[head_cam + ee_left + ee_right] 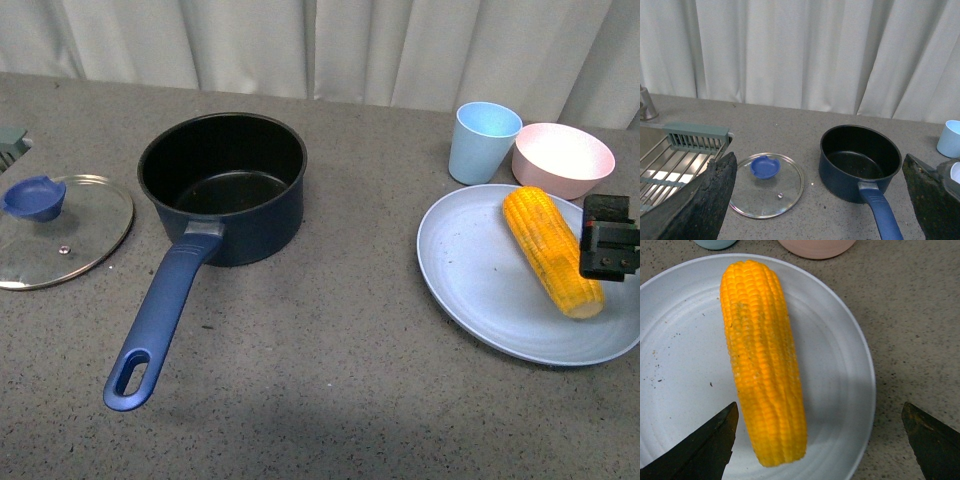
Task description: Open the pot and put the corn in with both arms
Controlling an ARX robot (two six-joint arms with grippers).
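The dark blue pot [222, 185] stands uncovered on the grey table, its long handle [160, 320] pointing toward me. Its glass lid [60, 230] with a blue knob lies flat to the pot's left. The corn [550, 250] lies on a pale blue plate [470, 280] at the right. My right gripper [600, 250] hovers open over the cob's near end; in the right wrist view the corn [762, 360] lies closer to one fingertip [705, 445] of that gripper [817, 445]. My left gripper [817, 210] is open and empty, held back on the near side, facing the lid [767, 185] and the pot [860, 162].
A light blue cup [483, 140] and a pink bowl [562, 158] stand just behind the plate. A sink with a wire rack [685, 150] lies at the far left beside the lid. White curtains close off the back of the table.
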